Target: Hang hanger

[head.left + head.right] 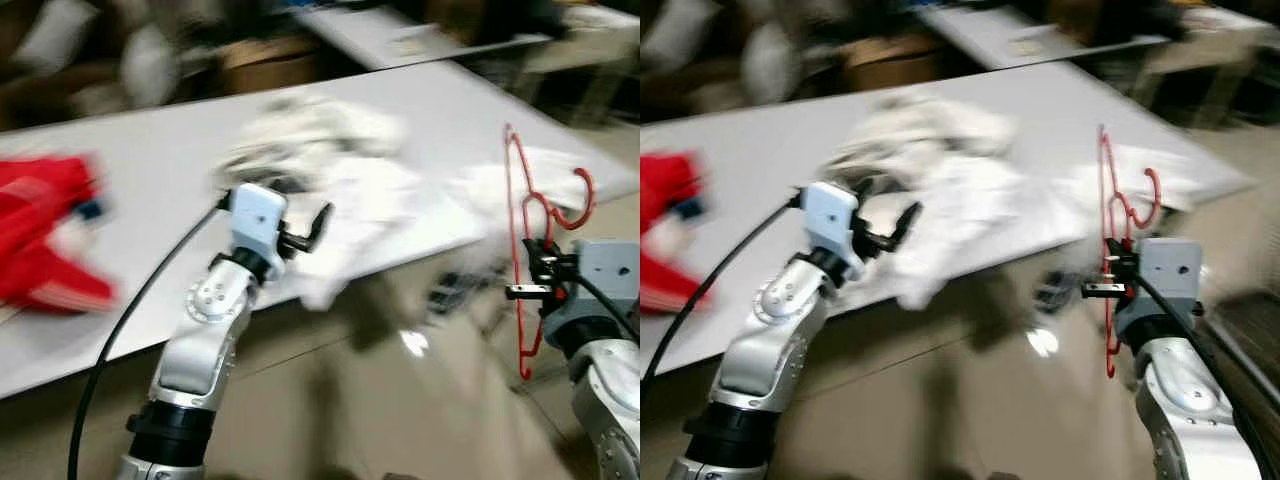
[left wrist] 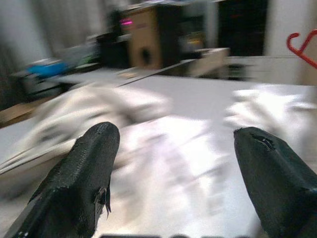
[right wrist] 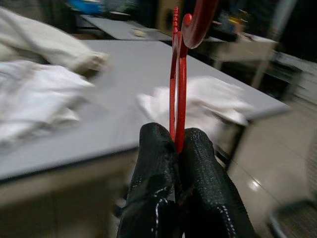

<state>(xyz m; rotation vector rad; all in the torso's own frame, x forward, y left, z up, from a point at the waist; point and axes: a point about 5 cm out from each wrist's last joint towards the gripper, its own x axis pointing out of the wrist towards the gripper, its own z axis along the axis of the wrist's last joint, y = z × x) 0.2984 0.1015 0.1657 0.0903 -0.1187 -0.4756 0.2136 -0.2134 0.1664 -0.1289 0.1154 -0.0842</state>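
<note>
My right gripper (image 1: 535, 268) is shut on a thin red plastic hanger (image 1: 521, 215), held upright off the right end of the white table (image 1: 160, 160). The hanger's hook (image 1: 583, 195) curls to the right near the top, and its lower end hangs below the fingers. In the right wrist view the red hanger (image 3: 177, 79) rises straight up between the pressed black fingers (image 3: 153, 168). My left gripper (image 1: 312, 228) is open at the table's front edge, in front of a pile of white clothes (image 1: 330, 170). Both of its fingertips (image 2: 89, 168) stand wide apart with nothing between them.
A red garment (image 1: 45, 235) lies at the table's left end. More white cloth (image 1: 500, 185) sits on the right corner. Another table (image 1: 400, 35) and cardboard boxes (image 1: 265, 60) stand behind. The floor (image 1: 400, 400) in front is tan tile. The picture is blurred.
</note>
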